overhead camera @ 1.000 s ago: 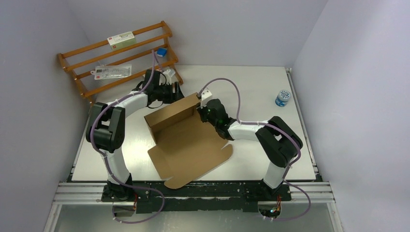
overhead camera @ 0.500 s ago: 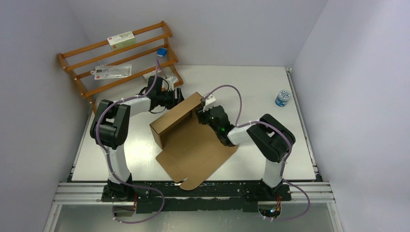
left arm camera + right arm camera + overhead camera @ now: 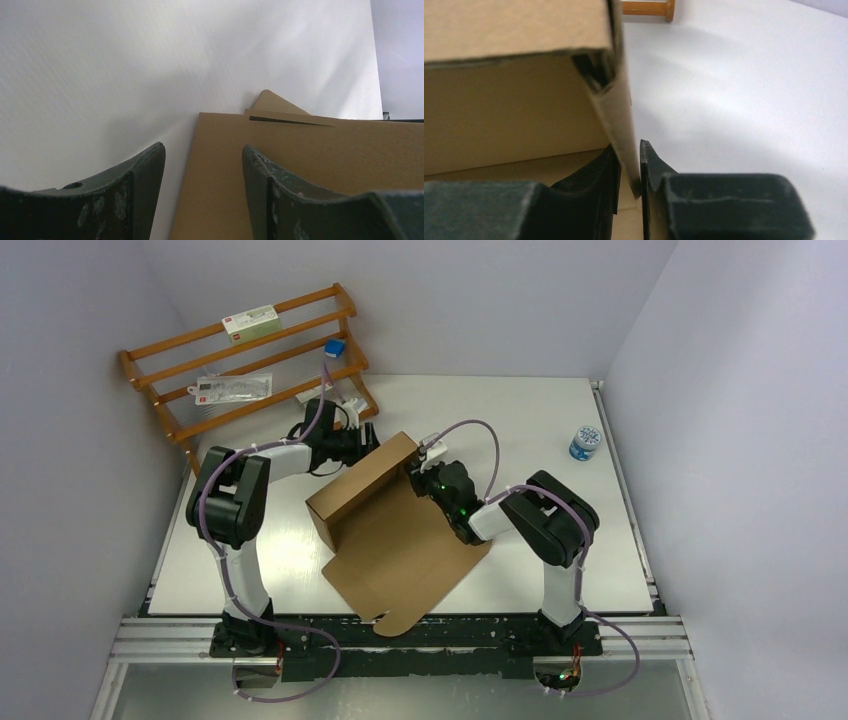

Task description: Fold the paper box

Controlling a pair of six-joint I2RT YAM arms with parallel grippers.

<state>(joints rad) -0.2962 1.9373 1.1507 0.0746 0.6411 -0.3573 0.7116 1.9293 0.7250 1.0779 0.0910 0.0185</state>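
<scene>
My right claw (image 3: 629, 169) is narrow, pinching the upright side wall of the box (image 3: 398, 540). My left claw (image 3: 202, 165) stands wide and empty at the rear wall. The box sits mid-table (image 3: 530, 410), its front panel flat.

The left arm (image 3: 280, 452) and right arm (image 3: 545, 522) wear white shells between black joints, each trailed by a lilac cable (image 3: 481, 438). Behind the right gripper (image 3: 628, 148) a green light (image 3: 462, 508) glows; the left gripper (image 3: 202, 152) has dark, scuffed fingers (image 3: 137, 185)
</scene>
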